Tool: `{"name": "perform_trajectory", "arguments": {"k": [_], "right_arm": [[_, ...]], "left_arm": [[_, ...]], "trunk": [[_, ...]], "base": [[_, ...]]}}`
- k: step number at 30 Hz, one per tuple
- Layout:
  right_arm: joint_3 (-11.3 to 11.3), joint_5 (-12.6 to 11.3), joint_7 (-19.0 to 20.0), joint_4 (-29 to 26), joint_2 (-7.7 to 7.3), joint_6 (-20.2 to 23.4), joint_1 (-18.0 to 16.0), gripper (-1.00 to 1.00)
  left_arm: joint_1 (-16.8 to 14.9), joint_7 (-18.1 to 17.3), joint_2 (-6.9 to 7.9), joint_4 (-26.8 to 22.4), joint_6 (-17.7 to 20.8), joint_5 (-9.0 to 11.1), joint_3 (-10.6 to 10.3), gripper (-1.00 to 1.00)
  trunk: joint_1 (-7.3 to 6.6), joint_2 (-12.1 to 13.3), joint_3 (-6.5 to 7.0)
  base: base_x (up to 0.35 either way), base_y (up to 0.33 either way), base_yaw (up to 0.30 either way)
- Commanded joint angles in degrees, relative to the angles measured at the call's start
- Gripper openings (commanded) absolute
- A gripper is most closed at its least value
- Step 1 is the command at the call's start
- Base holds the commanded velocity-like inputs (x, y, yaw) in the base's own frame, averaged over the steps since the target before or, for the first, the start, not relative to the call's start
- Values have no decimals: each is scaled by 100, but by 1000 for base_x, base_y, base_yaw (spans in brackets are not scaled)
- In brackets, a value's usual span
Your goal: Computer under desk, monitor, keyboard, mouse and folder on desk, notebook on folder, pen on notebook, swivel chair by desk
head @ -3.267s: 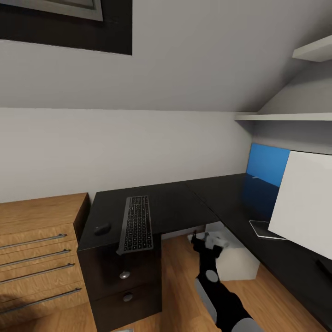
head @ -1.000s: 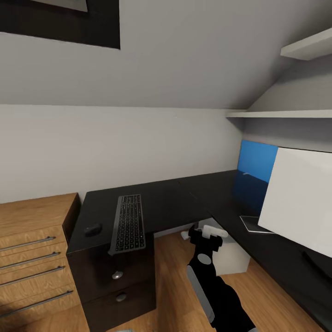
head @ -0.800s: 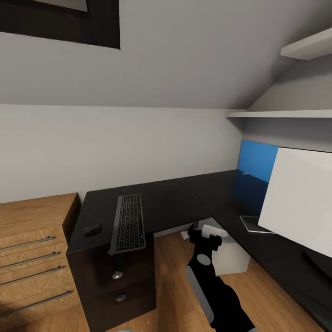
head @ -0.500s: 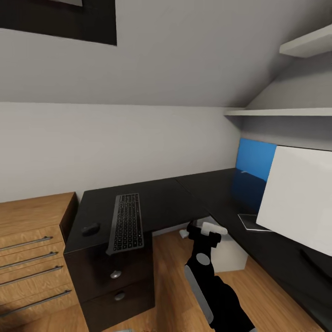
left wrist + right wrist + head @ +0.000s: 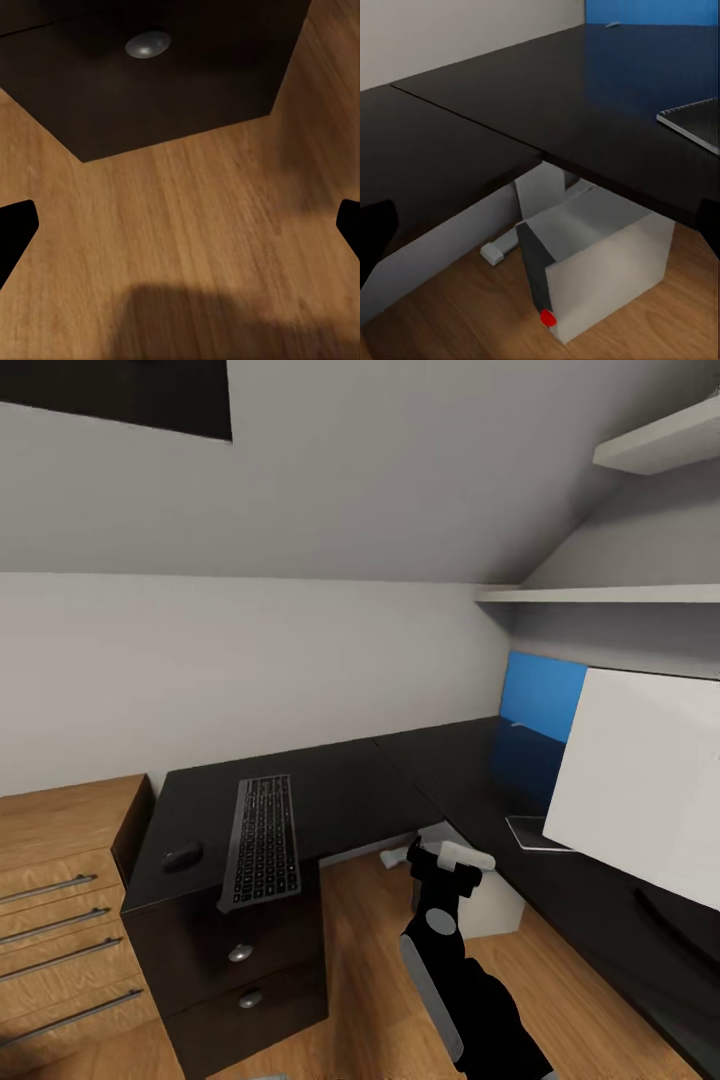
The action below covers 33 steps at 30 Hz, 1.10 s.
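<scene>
where the glossy black desk (image 5: 350, 800) bends along two walls, the keyboard (image 5: 262, 841) is seen lying flat on the shorter wing, its near end jutting slightly past the front edge above the drawers (image 5: 240, 970) with round silver knobs. a small dark mouse (image 5: 182, 855) is set just beside the keyboard, on the side toward the wooden chest of drawers (image 5: 60, 905), which stands against that end of the desk. on the longer wing the monitor (image 5: 640, 790) is shown from its white back, tilted, and a flat grey notebook-like thing (image 5: 535, 832) lies on the desk just beside it. a blue wall panel (image 5: 542, 695) is fixed behind that wing, under two white shelves (image 5: 600, 596).

the computer (image 5: 592, 262) is placed on the wood floor (image 5: 370, 960) under the desk corner, a red dot low on its dark front; a small white block (image 5: 499, 250) lies near it by the white desk leg (image 5: 540, 187).

the right gripper (image 5: 450, 860) is held over the floor in front of the desk corner, and its fingers (image 5: 375, 225) are spread wide with nothing between them. the left gripper (image 5: 180, 225) is likewise spread wide and empty, pointed at the floor close to a silver knob (image 5: 148, 43) on a drawer front.

no brand, label or writing can be read on anything.
</scene>
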Motion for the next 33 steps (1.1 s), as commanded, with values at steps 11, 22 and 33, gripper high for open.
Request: {"name": "perform_trajectory", "arguments": {"k": [11, 22, 33], "right_arm": [[18, 18, -36, 1, 0, 34, -5, 100], [322, 28, -37, 22, 0, 32, -5, 100], [390, 35, -36, 35, 0, 24, -5, 100]], "left_arm": [[-6, 37, -4, -1, -26, 68, -33, 100], [-6, 37, -4, -1, -26, 68, -33, 100], [-6, 37, -4, -1, -27, 64, -33, 100]], "trunk": [[-1, -3, -102], [-1, -3, -190], [-1, -3, -259]], "base": [[0, 0, -124], [0, 0, -170], [0, 0, -217]]}}
